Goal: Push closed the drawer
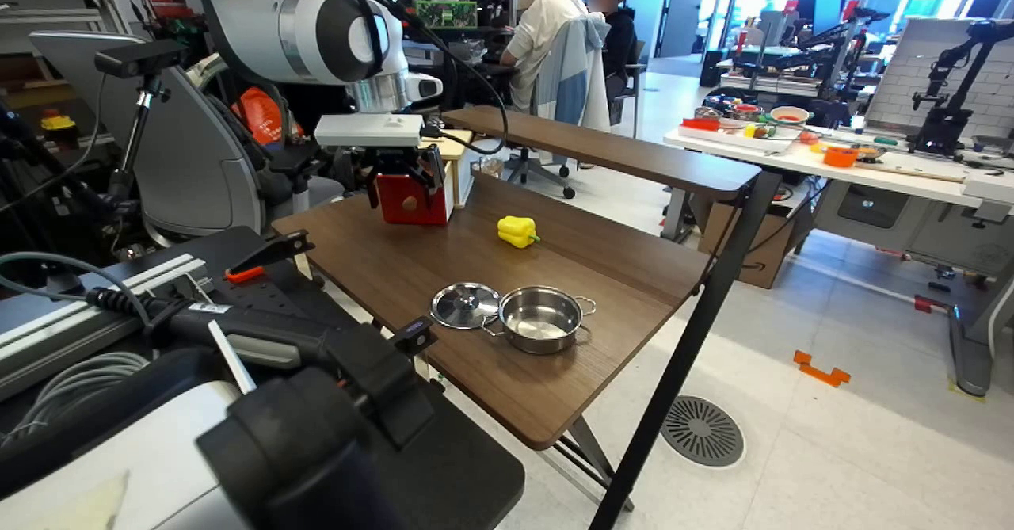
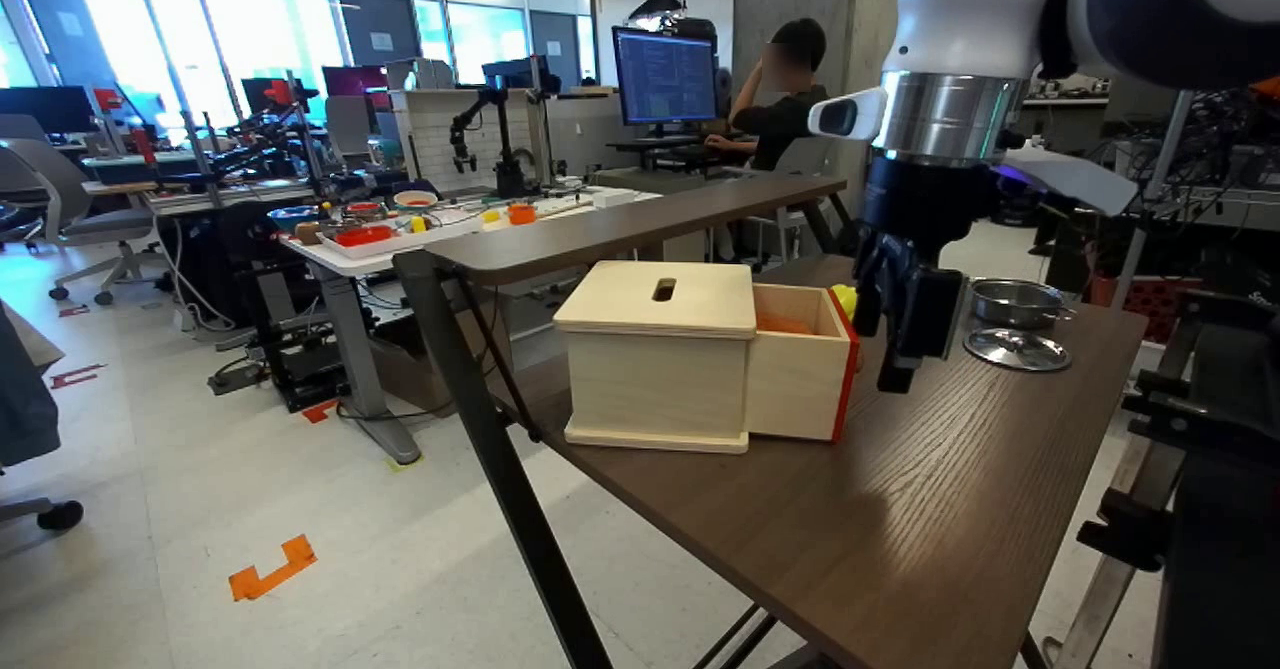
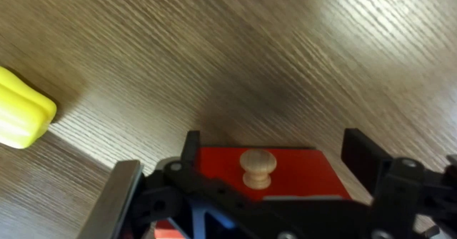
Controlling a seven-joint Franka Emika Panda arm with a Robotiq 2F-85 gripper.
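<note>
The drawer has a red front (image 1: 415,211) and pale wooden sides (image 2: 795,394). It stands partly out of a pale wooden box (image 2: 655,389) with a slotted lid. Something orange (image 2: 785,324) lies inside it. A round wooden knob (image 3: 257,162) sits on the red front (image 3: 303,171) in the wrist view. My gripper (image 1: 405,189) points down just in front of the red front, and it also shows in an exterior view (image 2: 893,354). In the wrist view my gripper (image 3: 273,148) has its fingers wide apart with nothing held, the knob showing between them. I cannot tell whether a finger touches the front.
A yellow toy pepper (image 1: 517,231) lies beside the drawer on the brown table (image 1: 380,261). A metal pot (image 1: 541,320) and its lid (image 1: 466,306) are farther along. A raised brown shelf (image 1: 602,150) runs along one table side.
</note>
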